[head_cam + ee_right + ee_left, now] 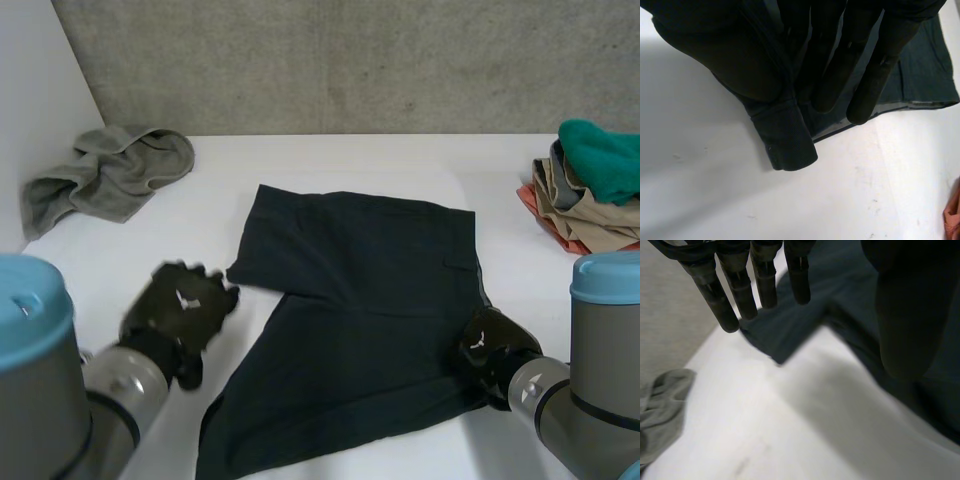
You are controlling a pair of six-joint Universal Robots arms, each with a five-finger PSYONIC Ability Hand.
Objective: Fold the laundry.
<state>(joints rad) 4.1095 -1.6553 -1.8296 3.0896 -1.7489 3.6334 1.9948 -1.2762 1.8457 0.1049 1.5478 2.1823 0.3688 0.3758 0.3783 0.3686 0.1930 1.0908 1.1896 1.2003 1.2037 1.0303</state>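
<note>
The dark garment (370, 300) lies spread in the middle of the white table (400, 160), mostly flat, with one flap already lying across its far half. The right hand (490, 345) sits on the garment's right edge, toward its near corner. In its own wrist view a hemmed fold (785, 140) of the cloth sticks out between thumb and fingers (867, 95), so it looks to be pinching that edge, probably to lift or carry it across.

The left hand (183, 305) hangs just off the garment's left corner, fingers (745, 295) straight and spread, holding nothing. Its fingertips are close above that pointed corner (775, 340), which seems the natural next thing to take.

Bare table runs along the garment's left and near sides, giving room to swing an edge over. A crumpled grey towel (105, 180) lies well off beyond the garment's far left, and a pile of clothes (590, 195) well off to its far right, neither one in the way.
</note>
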